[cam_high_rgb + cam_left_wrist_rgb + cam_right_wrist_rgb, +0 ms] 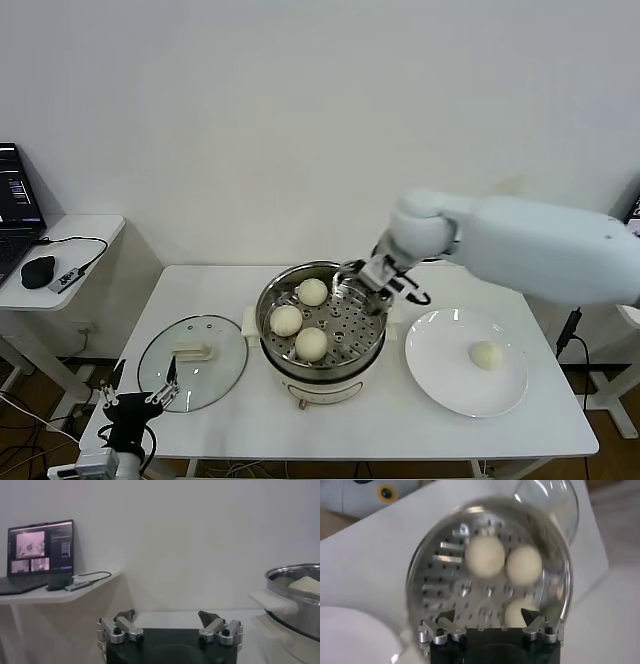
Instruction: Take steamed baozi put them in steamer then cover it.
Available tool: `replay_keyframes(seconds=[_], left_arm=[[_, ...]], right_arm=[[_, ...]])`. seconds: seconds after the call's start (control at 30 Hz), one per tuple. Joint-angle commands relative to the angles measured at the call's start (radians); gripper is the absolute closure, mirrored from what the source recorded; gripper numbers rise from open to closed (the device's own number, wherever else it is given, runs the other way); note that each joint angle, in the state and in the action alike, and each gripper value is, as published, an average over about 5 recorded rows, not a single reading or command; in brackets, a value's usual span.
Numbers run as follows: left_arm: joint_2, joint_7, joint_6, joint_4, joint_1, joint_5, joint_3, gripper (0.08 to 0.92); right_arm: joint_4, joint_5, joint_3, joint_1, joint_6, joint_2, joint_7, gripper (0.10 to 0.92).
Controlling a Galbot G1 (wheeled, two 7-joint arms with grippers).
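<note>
Head view: three buns (311, 343) sit in the steamer (272, 300), the fourth bun (485, 354) on the plate (440, 385) at 3 o'clock. Right gripper (372, 272), jaws apart and empty, hangs over the rim. Left gripper (140, 392), also apart, idles near the lid (228, 365) at 9 o'clock.

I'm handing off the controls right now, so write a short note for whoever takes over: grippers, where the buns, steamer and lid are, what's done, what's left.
Right gripper: open, empty, over the far right rim of the steamer.
Left gripper: open, empty, parked raised at the table's front left corner, near the glass lid.
Buns: three in the steamer on the perforated tray; one on the white plate, right of the steamer.
Done: three buns loaded.
Left: move the last bun from plate to steamer, then put the lid on.
</note>
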Motion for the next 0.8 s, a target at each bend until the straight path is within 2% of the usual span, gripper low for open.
replay_keyframes(seconds=[0.03, 0.47, 0.8], left_arm=[[0.016, 0.001, 0.001, 0.005, -0.002, 0.0, 0.007, 0.177], [0.029, 0.001, 0.0, 0.019, -0.008, 0.004, 0.033, 0.177], [0.028, 0.0, 0.001, 0.024, -0.002, 0.009, 0.029, 0.177]], right_arm=[[0.015, 0.066, 0.073, -0.034, -0.208, -0.277, -0.042, 0.203], [-0.065, -0.116, 0.217, -0.339, -0.138, -0.428, -0.045, 0.203], [-0.232, -0.238, 0.49, -0.686, -0.105, -0.373, -0.031, 0.203]])
